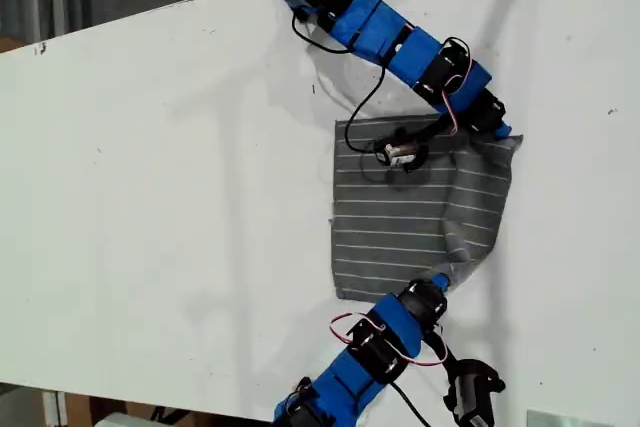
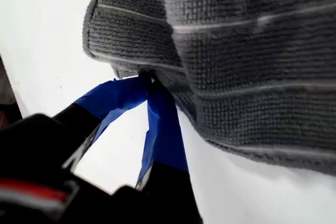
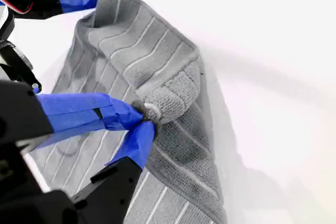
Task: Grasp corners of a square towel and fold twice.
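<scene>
At the exterior view's bottom, the second tool [image 1: 440,282] [image 3: 146,119] is pinching one corner [image 3: 157,111] of the towel [image 1: 400,227] [image 3: 157,40]. Its blue fingers are closing tight on a small rolled nub of cloth. That corner is lifting off the worktop [image 1: 180,197] and curling back over the rest of the cloth.

The towel is lying on the white worktop towards the exterior view's right, between the two arms. Most of it is lying flat with its white stripes showing. The strip along its side at the exterior view's right is rising and folding inward.

Farther off, towards the exterior view's top, the first tool [image 1: 503,130] [image 2: 147,80] is gripping the towel's [image 2: 252,51] other corner on that same side. Its blue tips are meeting on the hem, and the cloth is hanging bunched above them.
</scene>
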Robot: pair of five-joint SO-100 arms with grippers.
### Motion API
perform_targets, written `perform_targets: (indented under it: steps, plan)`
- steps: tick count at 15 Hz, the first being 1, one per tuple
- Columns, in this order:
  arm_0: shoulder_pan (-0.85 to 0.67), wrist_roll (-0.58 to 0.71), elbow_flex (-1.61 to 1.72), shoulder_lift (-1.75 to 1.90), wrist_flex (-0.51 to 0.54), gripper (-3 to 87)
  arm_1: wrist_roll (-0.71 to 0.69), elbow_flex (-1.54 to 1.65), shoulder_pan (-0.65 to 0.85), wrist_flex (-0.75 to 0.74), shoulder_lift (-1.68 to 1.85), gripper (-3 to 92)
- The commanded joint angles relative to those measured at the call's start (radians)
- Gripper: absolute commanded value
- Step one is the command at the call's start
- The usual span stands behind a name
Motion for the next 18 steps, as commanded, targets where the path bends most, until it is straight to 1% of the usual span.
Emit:
perform_targets:
  steps: [1, 2, 3, 4, 5, 7, 9, 10, 12, 13, 16, 18]
  plan:
    - [0.011, -0.011, -0.012, 0.005, -0.021, -0.1, 0.069, 0.009, -0.008, 0.143, 0.055, -0.1]
    - [0.011, -0.011, -0.012, 0.003, -0.023, -0.1, 0.078, 0.008, -0.018, 0.186, 0.092, 4.2]
    - [0.011, -0.008, -0.014, 0.003, -0.026, -0.1, 0.077, -0.038, -0.028, 0.261, 0.115, 20.4]
    - [0.009, -0.006, -0.014, 0.002, -0.029, -0.1, 0.054, -0.107, -0.031, 0.337, 0.121, 23.5]
    - [0.008, -0.002, -0.014, 0.002, -0.034, -0.1, 0.015, -0.137, -0.034, 0.360, 0.146, 24.2]
    - [0.008, 0.002, -0.018, 0.002, -0.034, -0.1, 0.025, -0.150, -0.054, 0.443, 0.216, 24.6]
    - [0.005, 0.006, -0.018, -0.002, -0.040, -0.1, 0.012, -0.150, -0.057, 0.482, 0.272, 24.8]
    - [0.003, 0.008, -0.018, -0.003, -0.043, -0.1, -0.034, -0.150, -0.044, 0.449, 0.288, 24.8]
    - [0.003, 0.008, -0.018, -0.005, -0.046, -0.1, -0.181, -0.150, -0.006, 0.270, 0.272, 24.7]
    - [0.003, 0.008, -0.018, -0.005, -0.044, -0.1, -0.224, -0.150, 0.008, 0.196, 0.249, 24.7]
    - [0.002, 0.009, -0.018, -0.006, -0.043, -0.1, -0.334, -0.150, 0.034, 0.012, 0.186, 24.2]
    - [0.002, 0.009, -0.018, -0.006, -0.046, -0.1, -0.360, -0.144, 0.037, -0.084, 0.149, 23.9]
